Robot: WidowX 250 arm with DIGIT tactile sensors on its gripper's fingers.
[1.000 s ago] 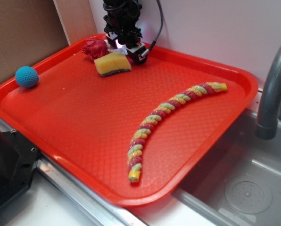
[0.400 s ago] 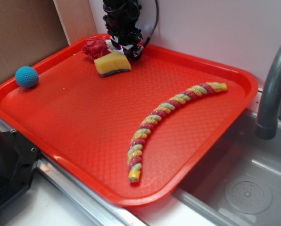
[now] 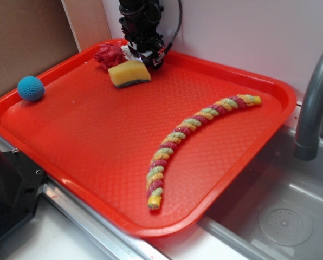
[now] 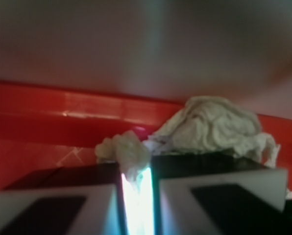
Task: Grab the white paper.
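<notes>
Gripper (image 4: 136, 196): jaws nearly closed, pinching white paper (image 4: 209, 127) | centre-right of wrist frame, against red tray (image 4: 48, 122) rim.

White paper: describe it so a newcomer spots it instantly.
Far back edge of the red tray, under the black tool. The white paper is a wrinkly pale wad behind the yellow sponge, unlike the red wad beside it.

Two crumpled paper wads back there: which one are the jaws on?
The white paper, pinched at one edge between the nearly closed jaws. The red wad sits untouched beside the yellow sponge.
</notes>
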